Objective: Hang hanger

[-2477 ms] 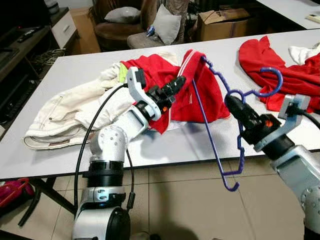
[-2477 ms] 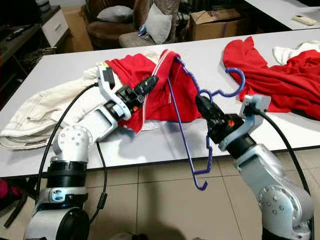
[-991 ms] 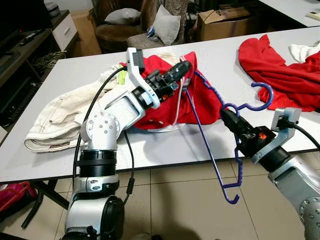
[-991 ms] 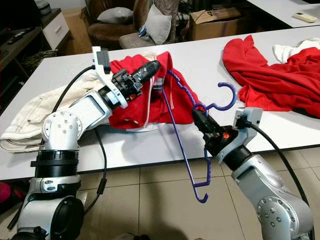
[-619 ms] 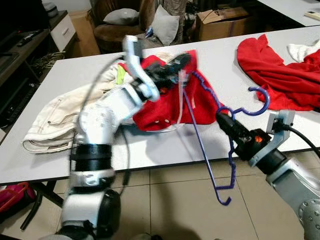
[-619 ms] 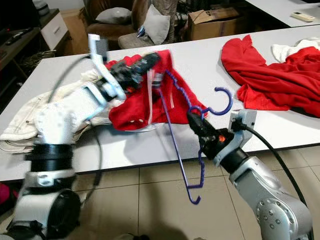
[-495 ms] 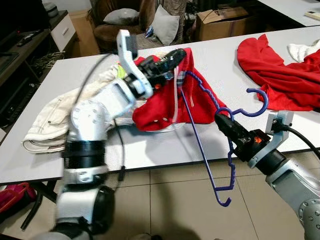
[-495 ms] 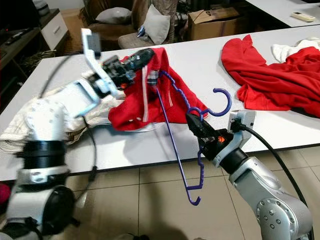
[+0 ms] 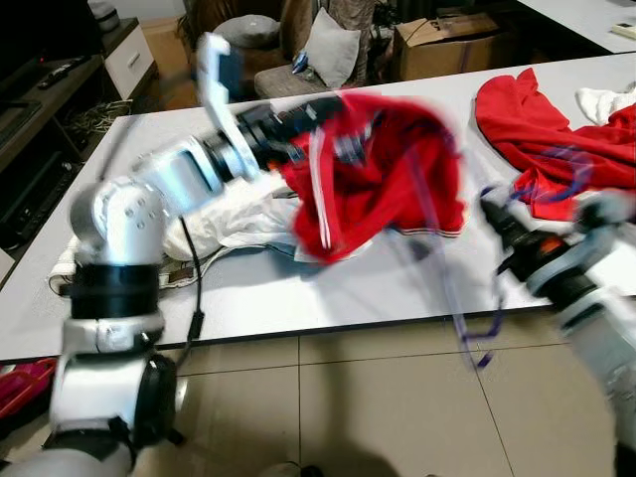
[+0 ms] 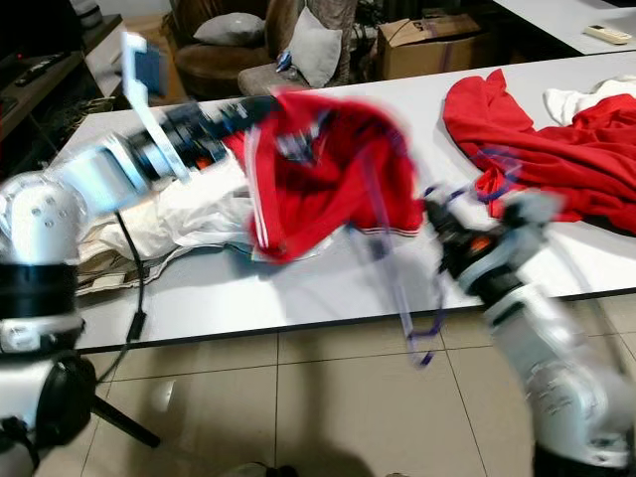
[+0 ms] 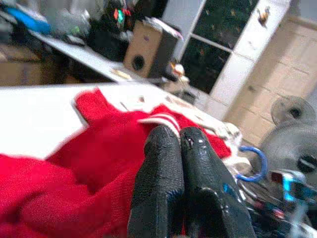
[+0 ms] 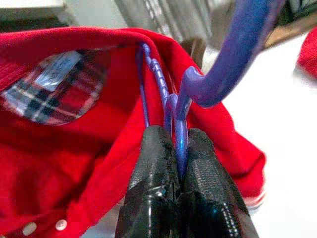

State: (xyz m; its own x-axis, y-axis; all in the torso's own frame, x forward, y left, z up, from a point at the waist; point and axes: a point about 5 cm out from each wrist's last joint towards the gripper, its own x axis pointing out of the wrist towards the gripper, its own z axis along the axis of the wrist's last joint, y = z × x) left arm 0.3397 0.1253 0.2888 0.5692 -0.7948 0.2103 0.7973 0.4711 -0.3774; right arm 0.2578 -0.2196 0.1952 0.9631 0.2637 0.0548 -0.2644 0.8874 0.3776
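— Over the desk [image 9: 298, 298] edge, what's hard to read?
— Motion blur smears the purple hanger [image 12: 218, 74] and both arms.
— Changes?
— The left end effector [image 11: 179, 144], clamped on the red jacket [image 9: 378, 189], has swung it higher. The right end effector [image 12: 176, 148] stays pinched on the hanger's neck, outside the jacket.
— Counts?
— One hanger, two end effectors.

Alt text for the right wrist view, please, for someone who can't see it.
The right gripper has its two black fingers shut on the neck of a purple hanger, just below its hook. One hanger arm runs into the collar of a red jacket with a plaid lining, which lies beyond on a white table.
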